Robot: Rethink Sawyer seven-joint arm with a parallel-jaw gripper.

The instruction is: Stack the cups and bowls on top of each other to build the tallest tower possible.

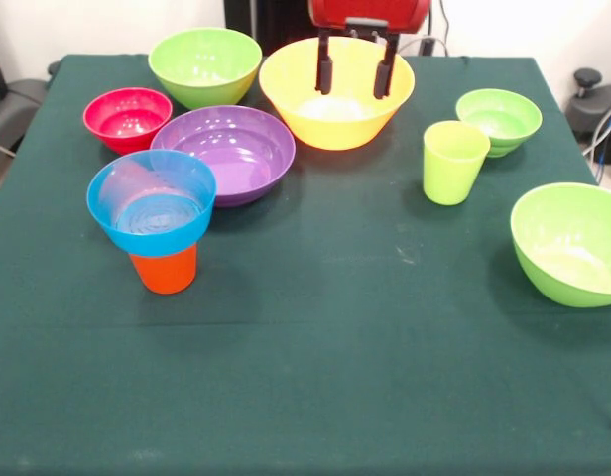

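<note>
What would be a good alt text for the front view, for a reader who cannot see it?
A blue bowl sits on an upright orange cup on a green table, while the robot's open claw hangs over a yellow bowl. Around them stand purple and magenta bowls, three lime green bowls and a lime green cup.

You see a dark green cloth on the counter (315, 377), plain and unpatterned. On it, the blue bowl (152, 201) is translucent, sitting on an orange cup (165, 270). The wide bowl (226, 152) is purple, the small bowl (127, 118) magenta, the largest bowl (337, 99) yellow. Three bowls are lime green (204, 64) (498, 120) (571, 243), as is a cup (453, 162). The fingers (325, 61) are black under a red housing (369, 13).
</note>
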